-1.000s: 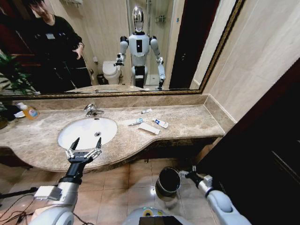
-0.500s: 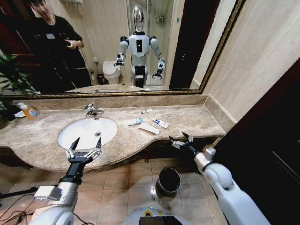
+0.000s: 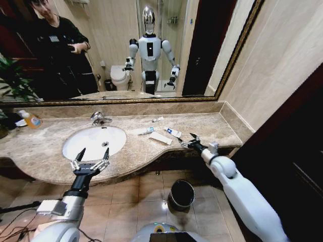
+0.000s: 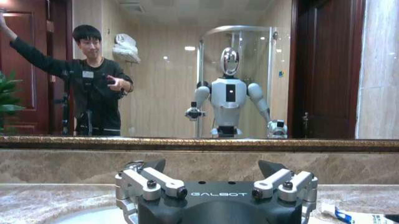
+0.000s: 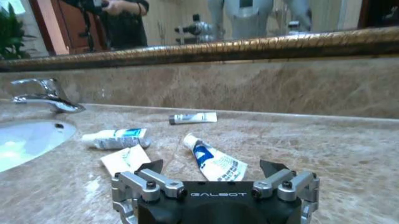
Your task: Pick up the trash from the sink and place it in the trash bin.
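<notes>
The trash lies on the marble counter to the right of the sink [image 3: 81, 146], not in the basin: a small tube [image 3: 157, 119], a white tube with green marks [image 3: 146, 131], a flat white packet [image 3: 160, 138] and a blue-marked tube [image 3: 173, 132]. My right gripper [image 3: 186, 140] hovers open just right of the blue-marked tube [image 5: 214, 160], which lies between and ahead of the fingers of that gripper [image 5: 212, 168]. My left gripper [image 3: 91, 160] stands open at the basin's front rim, holding nothing. The black trash bin [image 3: 181, 194] stands on the floor below the counter.
A chrome faucet [image 3: 99, 118] stands behind the basin. An orange soap bottle [image 3: 31, 119] sits at the counter's far left. A mirror backs the counter and a wall closes its right end. Cables lie on the tiled floor at the left.
My right arm has risen from a little below counter height to over the counter, its open gripper now next to the blue-marked tube. The left arm has not moved.
</notes>
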`<state>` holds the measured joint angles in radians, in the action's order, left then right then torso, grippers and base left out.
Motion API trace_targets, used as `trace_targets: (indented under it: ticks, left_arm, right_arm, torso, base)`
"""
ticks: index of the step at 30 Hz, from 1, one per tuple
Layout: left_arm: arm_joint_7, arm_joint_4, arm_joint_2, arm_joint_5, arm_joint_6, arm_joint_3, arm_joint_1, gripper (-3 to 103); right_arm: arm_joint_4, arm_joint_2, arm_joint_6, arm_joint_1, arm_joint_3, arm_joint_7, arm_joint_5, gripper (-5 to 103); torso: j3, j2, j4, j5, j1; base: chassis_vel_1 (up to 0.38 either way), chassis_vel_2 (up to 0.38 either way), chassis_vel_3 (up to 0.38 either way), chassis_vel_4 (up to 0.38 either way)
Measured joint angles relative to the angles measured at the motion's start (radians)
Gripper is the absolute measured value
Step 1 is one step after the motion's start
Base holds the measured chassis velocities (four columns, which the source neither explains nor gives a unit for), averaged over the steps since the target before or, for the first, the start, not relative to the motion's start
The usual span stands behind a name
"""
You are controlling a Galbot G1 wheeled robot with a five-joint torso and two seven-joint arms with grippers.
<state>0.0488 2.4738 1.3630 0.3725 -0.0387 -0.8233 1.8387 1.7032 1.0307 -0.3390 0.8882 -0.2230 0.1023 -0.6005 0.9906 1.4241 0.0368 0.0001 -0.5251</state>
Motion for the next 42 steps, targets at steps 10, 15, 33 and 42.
trace_targets:
  ticks: [10, 15, 33, 42]
  left_arm:
    - [0.0, 0.0, 0.0, 0.0, 0.0, 0.0, 0.0, 100]
    - [0.0, 0.0, 0.0, 0.0, 0.0, 0.0, 0.0, 100]
    - [0.0, 0.0, 0.0, 0.0, 0.0, 0.0, 0.0, 100]
    - [0.0, 0.0, 0.0, 0.0, 0.0, 0.0, 0.0, 100]
  right_arm:
    - [-0.149, 0.053, -0.006, -0.154, 0.085, -0.029, -0.007, 87]
    - [-0.186, 0.057, -0.005, -0.173, 0.083, -0.029, -0.004, 86]
    - [-0.187, 0.031, -0.013, -0.133, 0.069, 0.01, -0.006, 55]
    - [-0.183, 0.04, -0.009, -0.126, 0.075, 0.008, -0.002, 23]
  torso:
    - [0.0, 0.0, 0.0, 0.0, 0.0]
    - [0.0, 0.0, 0.0, 0.0, 0.0]
    - [0.0, 0.0, 0.0, -0.0001, 0.0]
    - [0.0, 0.0, 0.0, -0.0001, 0.0]
  base:
    - [0.0, 0.0, 0.0, 0.0]
    - [0.0, 0.0, 0.0, 0.0]
    - [0.0, 0.0, 0.0, 0.0]
    - [0.0, 0.0, 0.0, 0.0]
